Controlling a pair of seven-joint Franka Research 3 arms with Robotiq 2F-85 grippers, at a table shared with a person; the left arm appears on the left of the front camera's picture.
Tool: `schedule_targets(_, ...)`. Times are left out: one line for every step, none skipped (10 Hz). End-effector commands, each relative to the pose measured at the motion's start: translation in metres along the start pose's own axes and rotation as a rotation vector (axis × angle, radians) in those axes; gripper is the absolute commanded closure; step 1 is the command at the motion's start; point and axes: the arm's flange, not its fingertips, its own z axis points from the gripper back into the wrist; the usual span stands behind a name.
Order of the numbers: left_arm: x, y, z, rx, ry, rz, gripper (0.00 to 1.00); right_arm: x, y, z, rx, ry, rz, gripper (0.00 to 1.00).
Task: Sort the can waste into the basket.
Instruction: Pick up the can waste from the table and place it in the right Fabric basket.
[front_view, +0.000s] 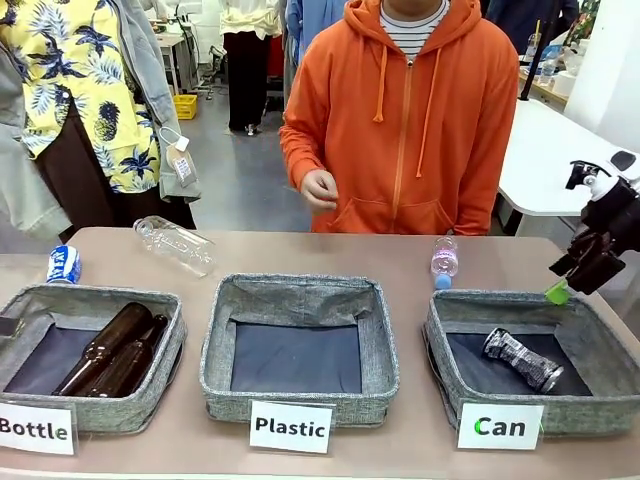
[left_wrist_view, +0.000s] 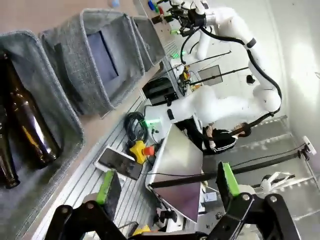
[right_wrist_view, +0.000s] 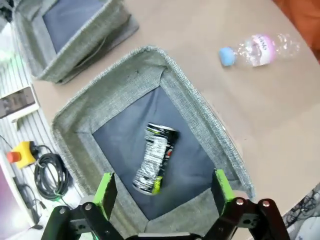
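As it gapes empty, right gripper: over basket, dark can inside.
blue can: far off, crushed, may slip mid-carry.
left gripper: spread, empty.

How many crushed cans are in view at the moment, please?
2. The dark silvery can lies inside the Can basket; the blue and white can sits on the table behind the Bottle basket. No others appear hidden.

Right arm reaches in over the table's right edge, wrist pitched down. Right gripper points down and left, jaws wide apart, nothing between the pads. Left gripper likewise spread wide, empty.
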Motion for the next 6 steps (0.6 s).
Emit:
schedule_targets(-0.012, -0.005, -0.005, -0.051, 0.065, 0.018, 0.0, -0.005, -0.001, 0.006, 0.062, -0.043, -0.039, 0.0)
schedule_targets(-0.012, -0.005, -0.005, -0.051, 0.065, 0.018, 0.0, -0.003, -0.003, 0.008, 0.105, -0.043, -0.104, 0.0)
schedule_targets(-0.012, -0.005, -0.005, -0.051, 0.065, 0.018, 0.0, 0.001, 0.0, 0.017, 0.207, -0.028, -0.313, 0.0)
schedule_targets(-0.012, -0.005, -0.005, -0.051, 0.065, 0.018, 0.0, 0.002, -0.003, 0.03, 0.418, -0.069, -0.588, 0.0)
schedule_targets(-0.012, -0.005, -0.005, -0.051, 0.065, 0.018, 0.0, 0.003, -0.009, 0.044, 0.615, -0.199, -0.825, 0.0)
schedule_targets(-0.012, -0.005, -0.005, -0.051, 0.065, 0.018, 0.0, -0.004, -0.012, 0.054, 0.747, -0.32, -0.965, 0.0)
